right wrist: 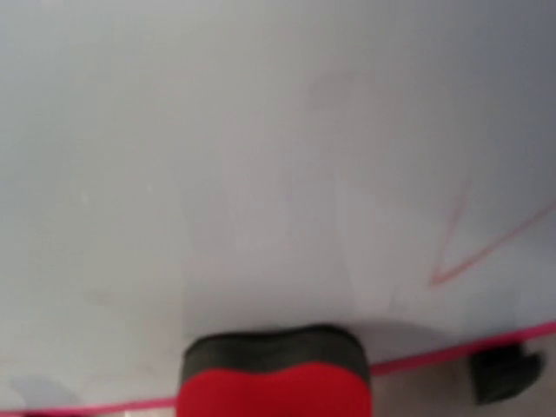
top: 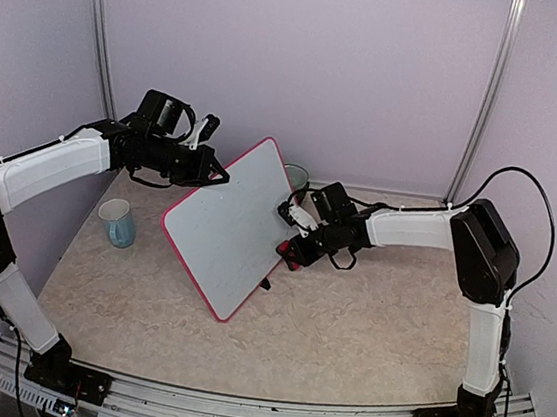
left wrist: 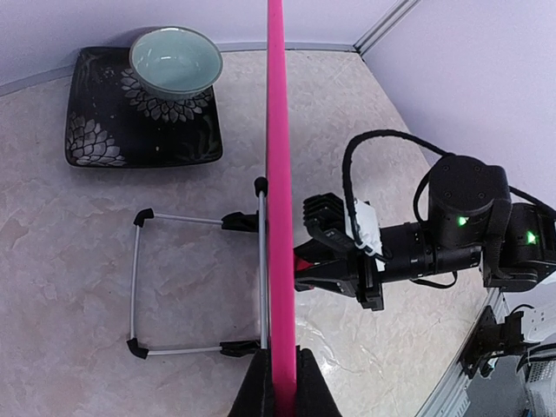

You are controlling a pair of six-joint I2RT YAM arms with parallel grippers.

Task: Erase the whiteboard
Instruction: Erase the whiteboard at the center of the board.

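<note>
Top external view: left claw (top: 216, 173) pinches the tilted whiteboard (top: 226, 228) by its top edge. Right claw (top: 290, 248) pinches the eraser (top: 292, 261) against the board's lower right; unwiped face lies leftward.

Soft, even light fills the overhead view. It is bright and sharp, with no glare on the whiteboard (top: 221, 227), which throws only a faint shadow on the table (top: 345, 327). The left wrist view is crisp too, though its wide lens bends the wall line near the corners, and a bowl (left wrist: 175, 61) shows a mild sheen. The right wrist view is badly blurred: the eraser (right wrist: 274, 382) is a red and dark smear with a soft shadow above it.
</note>
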